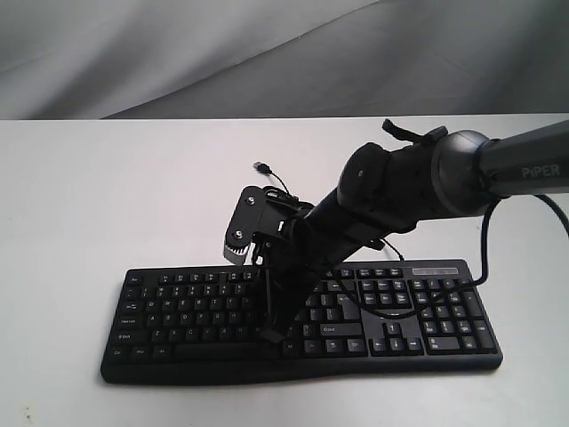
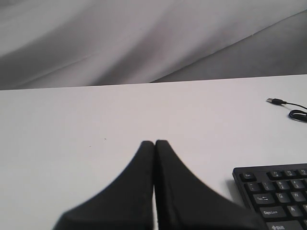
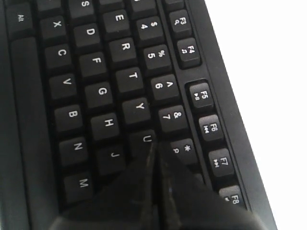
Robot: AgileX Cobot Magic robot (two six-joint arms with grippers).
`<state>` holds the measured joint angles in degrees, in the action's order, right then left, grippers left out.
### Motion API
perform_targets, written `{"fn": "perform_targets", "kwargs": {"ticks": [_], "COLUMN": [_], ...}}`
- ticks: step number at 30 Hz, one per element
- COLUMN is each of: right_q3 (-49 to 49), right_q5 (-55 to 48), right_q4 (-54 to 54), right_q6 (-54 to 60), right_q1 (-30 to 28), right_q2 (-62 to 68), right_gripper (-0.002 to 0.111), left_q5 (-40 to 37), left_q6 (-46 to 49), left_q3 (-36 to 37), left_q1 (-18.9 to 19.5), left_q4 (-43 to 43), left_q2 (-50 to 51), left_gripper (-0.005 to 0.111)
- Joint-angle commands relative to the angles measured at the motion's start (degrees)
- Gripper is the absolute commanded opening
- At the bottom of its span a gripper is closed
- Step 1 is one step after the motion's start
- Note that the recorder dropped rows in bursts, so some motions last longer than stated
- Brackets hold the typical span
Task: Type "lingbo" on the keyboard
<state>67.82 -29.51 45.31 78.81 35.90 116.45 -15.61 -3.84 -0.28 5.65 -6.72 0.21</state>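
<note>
The black keyboard (image 1: 196,307) lies across the front of the white table (image 1: 89,196). My right gripper (image 1: 269,335) reaches over from the right and points down at the middle of the letter keys. Its jaws are shut with nothing between them. In the right wrist view the gripper's (image 3: 154,144) tips sit low over the keyboard (image 3: 96,62) at the edge of the U key (image 3: 143,140), beside the 8 key; the key under them is hidden. My left gripper (image 2: 154,143) is shut and empty over bare table, left of the keyboard's Esc corner (image 2: 273,196).
The keyboard's thin cable ends in a loose USB plug (image 1: 261,167) on the table behind the keyboard, also in the left wrist view as the USB plug (image 2: 274,101). A cable loop from the right arm (image 1: 498,169) hangs over the number pad (image 1: 444,316). Grey cloth (image 1: 267,53) backs the table.
</note>
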Motion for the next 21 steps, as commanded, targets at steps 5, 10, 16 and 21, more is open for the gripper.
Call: {"fn": "perform_targets", "kwargs": {"ticks": [5, 10, 16, 21], "right_q3": [0.29, 0.29, 0.29, 0.29], "right_q5": [-1.03, -1.03, -1.16, -0.92], "right_q4": [0.32, 0.08, 0.08, 0.08], "right_q6": [0.86, 0.84, 0.73, 0.73], "right_q1": [0.08, 0.08, 0.08, 0.08], "right_q2": [-0.2, 0.07, 0.47, 1.02], "right_gripper": [0.0, 0.0, 0.0, 0.0], "left_q5": [0.51, 0.51, 0.51, 0.51], "left_q6": [-0.12, -0.12, -0.12, -0.12], "left_q3": [0.28, 0.28, 0.28, 0.28], "left_q1": [0.06, 0.06, 0.06, 0.06], "left_q4": [0.01, 0.01, 0.01, 0.01], "left_q2": [-0.21, -0.21, -0.21, -0.21], "left_gripper": [0.0, 0.0, 0.0, 0.0]}}
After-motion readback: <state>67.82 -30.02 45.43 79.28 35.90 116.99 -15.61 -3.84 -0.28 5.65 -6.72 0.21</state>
